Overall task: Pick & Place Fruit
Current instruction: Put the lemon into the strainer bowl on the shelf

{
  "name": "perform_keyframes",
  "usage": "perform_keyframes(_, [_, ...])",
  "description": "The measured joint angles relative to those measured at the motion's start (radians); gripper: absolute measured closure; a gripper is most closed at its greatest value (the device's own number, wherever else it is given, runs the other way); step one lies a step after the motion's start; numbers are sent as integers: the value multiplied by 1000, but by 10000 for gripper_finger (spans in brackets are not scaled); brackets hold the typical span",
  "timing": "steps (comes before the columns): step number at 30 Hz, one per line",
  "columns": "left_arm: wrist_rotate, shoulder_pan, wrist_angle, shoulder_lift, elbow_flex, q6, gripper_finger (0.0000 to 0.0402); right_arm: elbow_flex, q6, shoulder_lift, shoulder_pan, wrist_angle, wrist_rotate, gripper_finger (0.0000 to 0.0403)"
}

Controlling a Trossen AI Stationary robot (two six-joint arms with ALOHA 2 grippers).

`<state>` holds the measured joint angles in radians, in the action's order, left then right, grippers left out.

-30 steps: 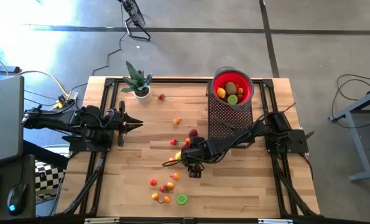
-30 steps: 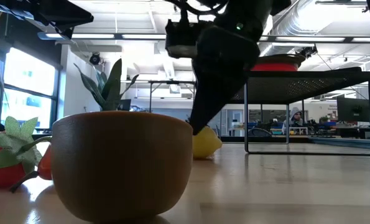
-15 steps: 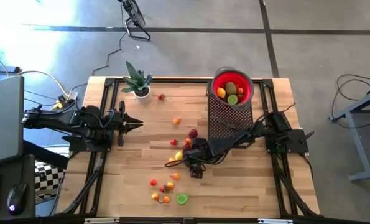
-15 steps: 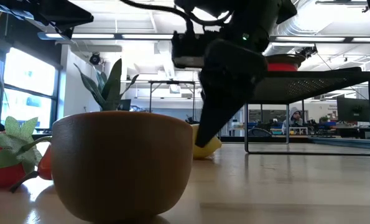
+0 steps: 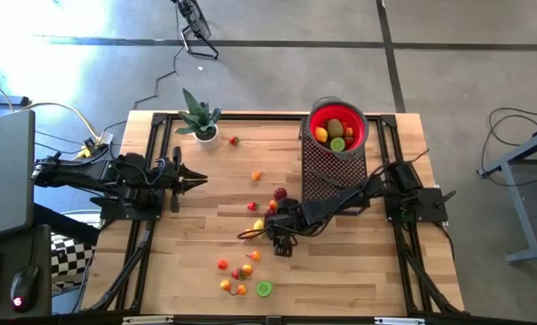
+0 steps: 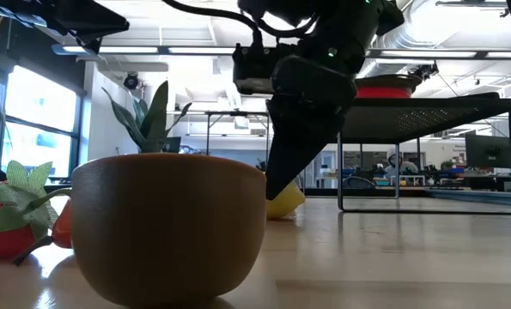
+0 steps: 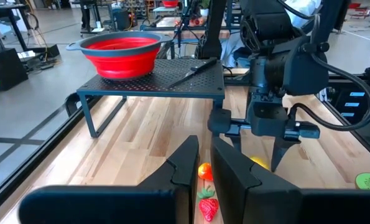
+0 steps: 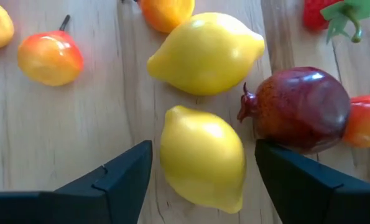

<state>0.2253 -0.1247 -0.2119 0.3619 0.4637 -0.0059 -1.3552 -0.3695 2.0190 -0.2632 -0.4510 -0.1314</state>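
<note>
wooden table (image 5: 340, 271): right gripper (image 8: 203, 163) spread wide astride a lemon (image 8: 202, 157) (untouched); left gripper (image 7: 201, 163) pinched closed.

Glossy lemon (image 8: 202, 157), matt wooden table (image 8: 60, 130)

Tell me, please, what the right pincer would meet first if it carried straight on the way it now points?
Most likely the lemon. The open right pincer points down at the table with that lemon between its fingers. A pomegranate lies close beside one finger, though depth is hard to judge.
</note>
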Motion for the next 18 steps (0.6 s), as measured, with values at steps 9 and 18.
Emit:
perform_keyframes(9, [0,0,0,0,0,0,365,0,-3,0,4,0,4,164])
perform_keyframes(18, [0,0,0,0,0,0,365,-1,-2,0,3,0,-3,197])
